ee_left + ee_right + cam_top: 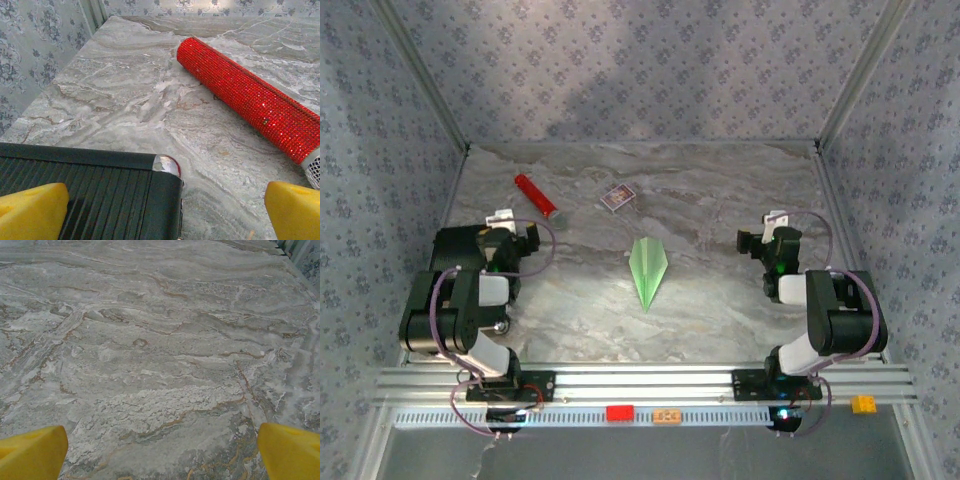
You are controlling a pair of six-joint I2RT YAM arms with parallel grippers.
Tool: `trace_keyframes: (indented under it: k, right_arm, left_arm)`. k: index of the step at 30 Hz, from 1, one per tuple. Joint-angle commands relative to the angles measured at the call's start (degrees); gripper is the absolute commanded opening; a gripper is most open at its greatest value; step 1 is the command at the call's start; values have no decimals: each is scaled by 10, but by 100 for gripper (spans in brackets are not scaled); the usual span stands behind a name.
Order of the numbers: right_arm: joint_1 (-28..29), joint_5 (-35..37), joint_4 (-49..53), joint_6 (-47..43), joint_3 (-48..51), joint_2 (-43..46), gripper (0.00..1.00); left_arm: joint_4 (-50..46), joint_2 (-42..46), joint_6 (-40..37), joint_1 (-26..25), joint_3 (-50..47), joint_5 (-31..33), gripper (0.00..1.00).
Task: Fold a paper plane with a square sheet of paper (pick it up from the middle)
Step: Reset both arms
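Observation:
The paper plane (648, 267), a slim pale green dart with a centre ridge, lies flat in the middle of the table with its sharp tip pointing toward the near edge. My left gripper (517, 232) rests at the left side of the table, far from the plane, open with nothing between its yellow fingertips (32, 210). Over on the right, my right gripper (763, 238) is also open, its yellow fingertips (32, 452) above bare marble. Neither gripper touches the plane.
A red glittery cylinder (534, 195) lies at the back left, close in front of the left gripper, cylinder (250, 95). A small purple-and-white card box (618, 197) sits behind the plane. A black ribbed case (95, 192) sits under the left gripper. Patterned walls enclose the marble table (720, 200).

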State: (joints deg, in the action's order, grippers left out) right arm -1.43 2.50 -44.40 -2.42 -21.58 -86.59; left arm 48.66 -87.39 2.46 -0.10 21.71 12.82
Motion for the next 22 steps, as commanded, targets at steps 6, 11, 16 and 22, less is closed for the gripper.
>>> trace_keyframes:
  k: [6,11,16,22]
  right_arm:
    - [-2,-2,-11,7,-10,-6,99]
    - [-1,1,-12,6,-9,-6,99]
    - [-1,1,-11,6,-10,-7,99]
    - [0,3,-13,5,-9,-5,99]
  left_arm:
    - [-3,-4,11,-1,10,-12,100]
    - [-2,-4,11,-2,10,-11,100]
    - [-2,-4,11,-1,10,-11,100]
    - [-2,-4,11,-2,10,-11,100]
